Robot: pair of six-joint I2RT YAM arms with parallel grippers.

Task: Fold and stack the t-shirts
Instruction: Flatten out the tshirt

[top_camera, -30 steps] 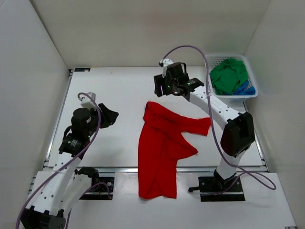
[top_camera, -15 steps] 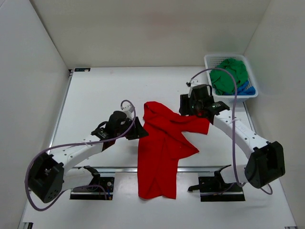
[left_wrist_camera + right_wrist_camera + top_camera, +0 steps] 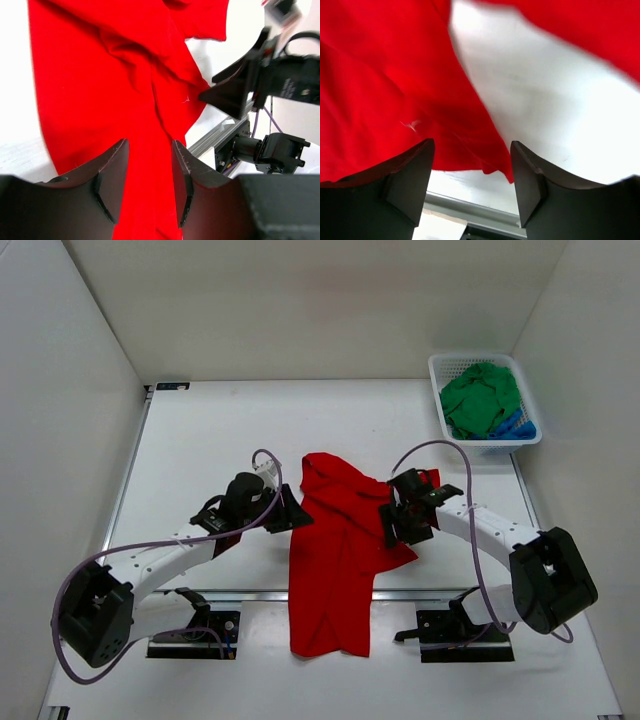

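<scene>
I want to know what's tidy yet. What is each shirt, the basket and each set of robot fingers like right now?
red t-shirt: unfolded, crumpled on the table, near end over its front edge.
basket: upright, holding two shirts.
green t-shirt: bunched in the basket.
blue t-shirt: bunched, mostly under the green one.
left fingers: open, at the red shirt's left edge, holding nothing.
right fingers: open, over its right side, holding nothing.

No text, label, brand, number or sign can be read in any of the three views. In the left wrist view, the black housing of the right arm [image 3: 292,86] carries a few small pale markings. They are too small and too blurred to be made out as letters or figures.
</scene>
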